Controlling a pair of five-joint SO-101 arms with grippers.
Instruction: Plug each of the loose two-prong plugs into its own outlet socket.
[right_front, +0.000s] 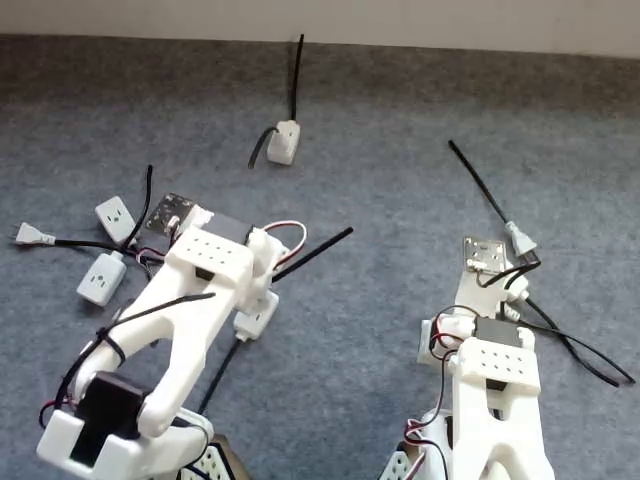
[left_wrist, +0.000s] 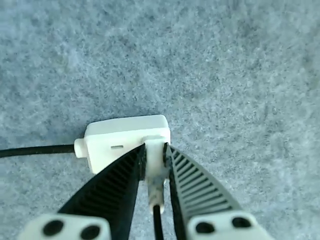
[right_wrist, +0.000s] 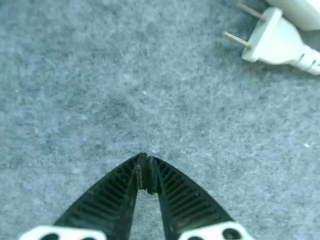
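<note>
Nearby, loose plug (right_wrist: 277, 37) lies on carpet (right_wrist: 100, 90) beside right gripper (right_wrist: 148, 177).

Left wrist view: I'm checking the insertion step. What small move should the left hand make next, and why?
Probably press the white two-prong plug slightly further into the white rectangular outlet block, then release. The left hand is shut on the plug, whose front meets the block's face; whether it is fully seated I cannot tell.
</note>
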